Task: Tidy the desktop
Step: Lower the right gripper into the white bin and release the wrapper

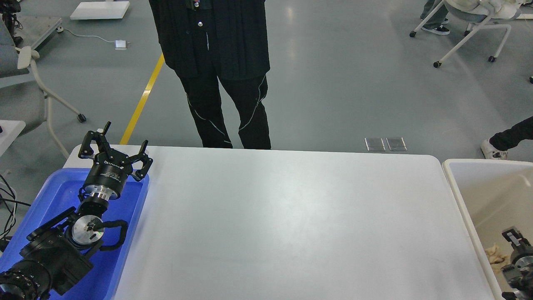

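Observation:
The white desktop (291, 221) fills the middle of the head view and nothing lies on it. My left gripper (125, 135) is open and empty, held above the far end of the blue tray (46, 196) at the desktop's left edge. My right gripper (515, 243) shows only partly at the bottom right, inside the cream-white bin (458, 196). Its fingers cannot be told apart. A small crumpled cream-coloured thing (495, 252) lies in the bin just left of it.
A person in black (220, 71) stands close behind the desktop's far edge. Wheeled chairs stand on the grey floor at the far left (37, 83) and far right (474, 29). A yellow floor line (141, 104) runs toward the desktop's far left corner.

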Controlling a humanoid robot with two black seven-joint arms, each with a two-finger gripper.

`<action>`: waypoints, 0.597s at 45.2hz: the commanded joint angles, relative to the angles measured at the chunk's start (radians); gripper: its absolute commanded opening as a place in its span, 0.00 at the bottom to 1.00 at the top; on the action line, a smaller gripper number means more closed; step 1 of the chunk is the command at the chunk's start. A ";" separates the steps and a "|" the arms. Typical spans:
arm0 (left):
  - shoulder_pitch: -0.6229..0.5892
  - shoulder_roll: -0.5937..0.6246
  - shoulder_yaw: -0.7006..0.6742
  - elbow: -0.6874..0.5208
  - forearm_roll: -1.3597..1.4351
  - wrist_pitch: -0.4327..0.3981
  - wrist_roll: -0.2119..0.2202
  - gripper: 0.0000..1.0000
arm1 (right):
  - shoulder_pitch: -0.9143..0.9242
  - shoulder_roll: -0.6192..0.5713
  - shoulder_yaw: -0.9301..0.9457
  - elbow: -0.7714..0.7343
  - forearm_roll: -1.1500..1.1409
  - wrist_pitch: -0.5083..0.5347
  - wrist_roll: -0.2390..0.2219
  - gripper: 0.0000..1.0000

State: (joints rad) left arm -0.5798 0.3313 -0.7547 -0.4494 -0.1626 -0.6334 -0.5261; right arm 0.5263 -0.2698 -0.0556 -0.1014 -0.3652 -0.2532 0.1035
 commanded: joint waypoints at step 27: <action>0.000 0.000 0.000 0.000 0.000 0.000 0.000 1.00 | 0.202 -0.015 0.011 0.000 0.107 -0.049 0.001 1.00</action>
State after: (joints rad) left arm -0.5799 0.3314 -0.7547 -0.4494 -0.1628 -0.6332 -0.5261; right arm 0.5975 -0.2752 -0.0466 -0.1020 -0.3170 -0.3027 0.1022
